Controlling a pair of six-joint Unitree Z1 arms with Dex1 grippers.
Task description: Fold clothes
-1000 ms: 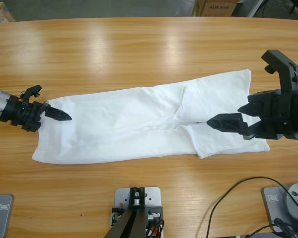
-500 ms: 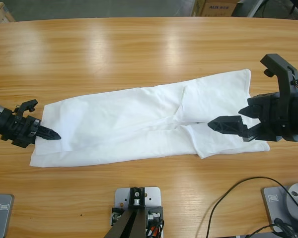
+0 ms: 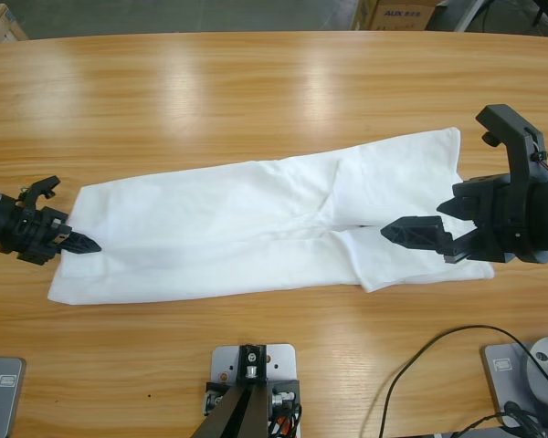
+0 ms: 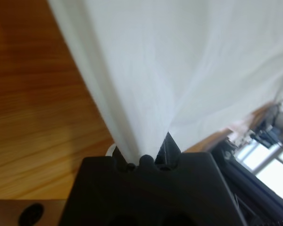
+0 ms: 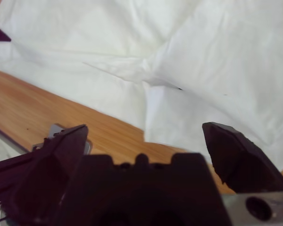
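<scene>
The clothes are one white T-shirt [image 3: 247, 228], folded into a long strip that runs left to right across the wooden table [image 3: 256, 100]. My left gripper [image 3: 84, 245] is at the strip's left end, shut on the cloth. In the left wrist view the white fabric [image 4: 179, 70] fans out from the pinched jaws of the left gripper [image 4: 148, 153]. My right gripper [image 3: 420, 230] hovers open over the strip's right part, holding nothing. In the right wrist view the right gripper [image 5: 144, 129] spans a folded flap [image 5: 217, 61] and the shirt's near edge.
Cardboard boxes [image 3: 397, 14] stand beyond the table's far edge. A black cable [image 3: 438, 351] loops over the near right of the table. Bare wood lies behind and in front of the shirt.
My left gripper has moved left and slightly toward the near edge with the cloth in it, drawing the shirt's left end outward. The right gripper has barely shifted.
</scene>
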